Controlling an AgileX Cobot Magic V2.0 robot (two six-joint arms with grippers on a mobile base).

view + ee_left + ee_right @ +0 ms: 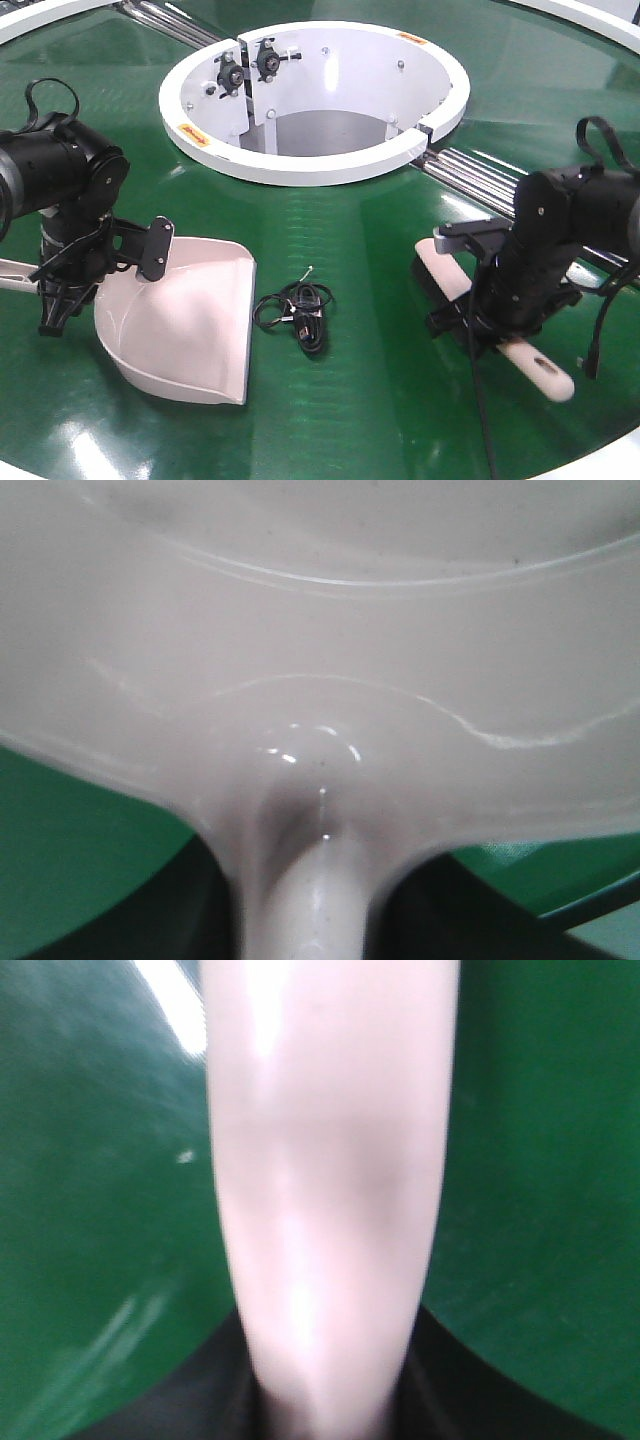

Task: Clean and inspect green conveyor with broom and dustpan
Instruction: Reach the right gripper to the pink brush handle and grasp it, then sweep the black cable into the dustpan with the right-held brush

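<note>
- You have one dustpan (190, 320) at the near left of the green table (380, 420), its wide mouth facing the near right.
- Your left tool (65, 285) is clamped on the dustpan's handle. In the left wrist view the handle (300, 900) runs straight between the dark jaws.
- You have one broom (540, 370) at the right, lying slantwise with its slotted handle end nearest you.
- Your right tool (480, 320) grips the broom around the middle.
- One black coiled cable (300, 310) lies on the table between dustpan and broom, just beside the dustpan's right edge.
- One white ring (310, 165) sits at the far centre.
- Two strips of metal rollers (480, 175) cross the table, one far left, one right.
</note>
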